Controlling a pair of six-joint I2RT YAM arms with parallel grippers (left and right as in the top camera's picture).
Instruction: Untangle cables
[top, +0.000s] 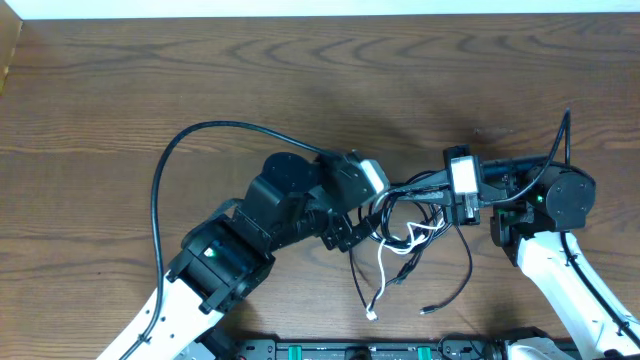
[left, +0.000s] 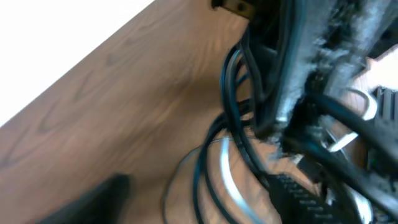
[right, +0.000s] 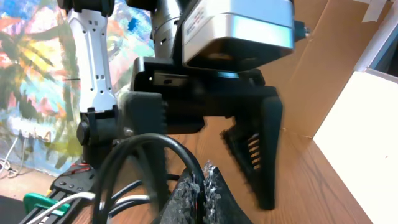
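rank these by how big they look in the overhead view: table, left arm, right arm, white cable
1. table, fills nearly the whole view
2. left arm
3. right arm, which covers less of the picture; the frame edge cuts off both arms
4. white cable, a thin strand

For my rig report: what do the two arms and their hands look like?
The left arm and right arm have white links, black joints and a green light each. A thick black cable loops from the left arm. The left hand and right hand are black, each topped by a silvery camera box.
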